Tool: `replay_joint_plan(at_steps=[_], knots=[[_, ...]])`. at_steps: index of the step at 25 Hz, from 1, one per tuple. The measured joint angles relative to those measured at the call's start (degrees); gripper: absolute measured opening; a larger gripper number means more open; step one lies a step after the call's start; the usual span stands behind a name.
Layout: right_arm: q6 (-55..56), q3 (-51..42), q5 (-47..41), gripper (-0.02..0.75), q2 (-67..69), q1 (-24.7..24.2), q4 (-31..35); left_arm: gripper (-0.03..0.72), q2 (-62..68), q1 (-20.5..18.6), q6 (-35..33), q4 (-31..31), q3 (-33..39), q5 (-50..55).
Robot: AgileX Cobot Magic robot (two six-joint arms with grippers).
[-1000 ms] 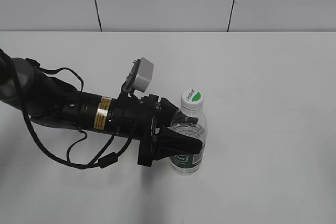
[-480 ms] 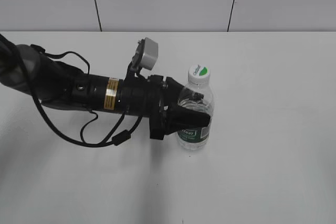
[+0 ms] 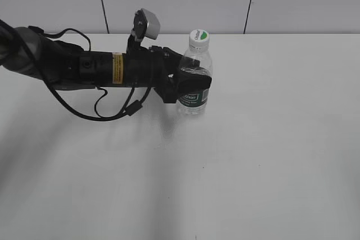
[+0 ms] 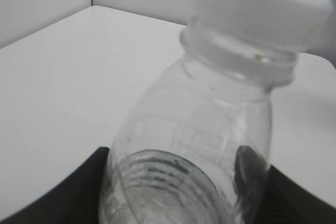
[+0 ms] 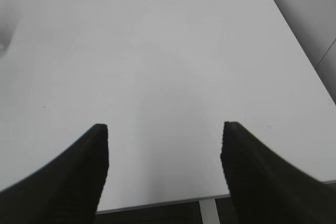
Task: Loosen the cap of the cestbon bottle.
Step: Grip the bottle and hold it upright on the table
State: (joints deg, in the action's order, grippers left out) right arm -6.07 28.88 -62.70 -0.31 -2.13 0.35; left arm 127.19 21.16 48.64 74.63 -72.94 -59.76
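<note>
Evidently the bottle [image 3: 194, 82] was clenched upright at mid-body by the left pincer [image 3: 194, 86] just above the white surface [image 3: 270, 155], so bracing seemed in hand, while the right pincer [image 5: 164, 153], spread wide and empty, had yet to be brought onto the cap [image 3: 198, 37] for twisting.

The left arm [image 3: 84, 68] is a black, tube-shaped limb with a yellow label band [image 3: 117, 68] around it. Loose black cables [image 3: 115, 109] loop beside and below it. A small light-grey camera box [image 3: 146, 23] sits on a black bracket near the wrist. The left hand [image 3: 188, 82] is black and blocky. The right hand [image 5: 164, 171] shows two black fingers [image 5: 68, 177] with ribbed inner faces.
</note>
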Motion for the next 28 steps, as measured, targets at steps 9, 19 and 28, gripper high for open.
replay_joint_plan(at_steps=[9, 19, 28], knots=[[0.0, 0.0, 0.0, 0.518, 0.0, 0.0, 0.0, 0.426, 5.28, -0.41, 0.02, -5.75, -2.51, 1.8], [0.0, 0.0, 0.0, 0.518, 0.0, 0.0, 0.0, 0.426, 5.73, -0.47, 0.15, -7.05, -2.59, 1.43], [0.0, 0.0, 0.0, 0.518, 0.0, 0.0, 0.0, 0.426, 5.73, -0.47, 0.15, -7.05, -2.59, 1.43]])
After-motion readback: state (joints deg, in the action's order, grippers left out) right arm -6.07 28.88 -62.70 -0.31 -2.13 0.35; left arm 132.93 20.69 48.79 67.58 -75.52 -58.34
